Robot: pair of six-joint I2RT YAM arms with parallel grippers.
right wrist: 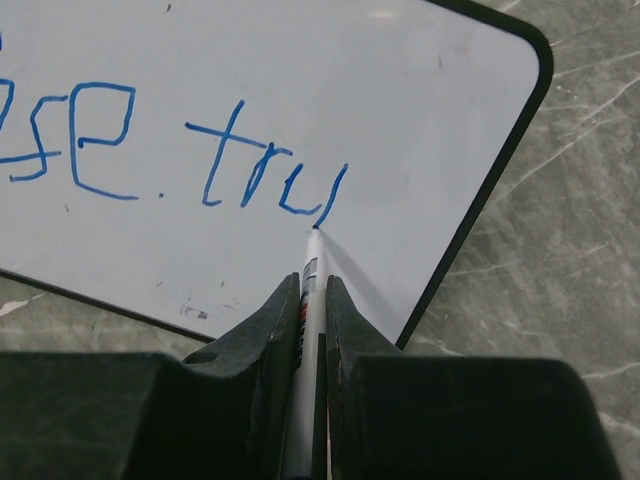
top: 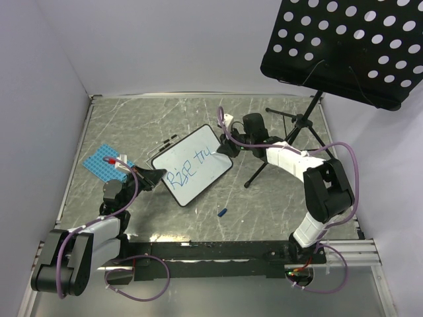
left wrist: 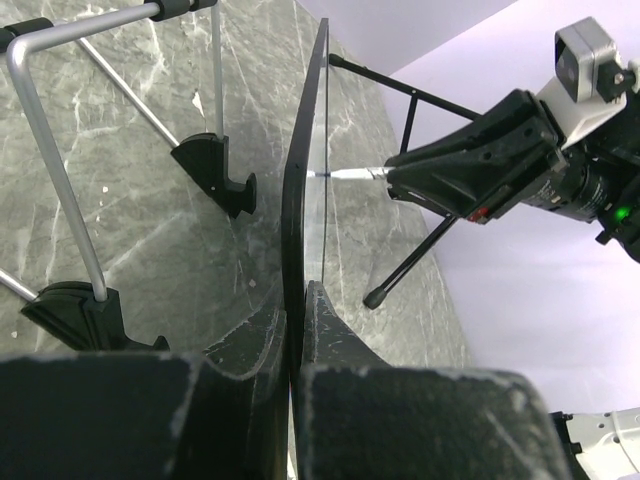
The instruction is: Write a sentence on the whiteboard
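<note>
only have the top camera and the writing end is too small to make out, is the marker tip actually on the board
Observer: yes, the right wrist view shows the marker tip touching the whiteboard at the foot of the last blue stroke.
Operator: do the right fingers have it squarely
Observer: the right fingers are shut on the marker, one on each side of its barrel.
Operator: and the left arm
Observer: the left wrist view shows the left fingers clamped on the whiteboard's black edge.
</note>
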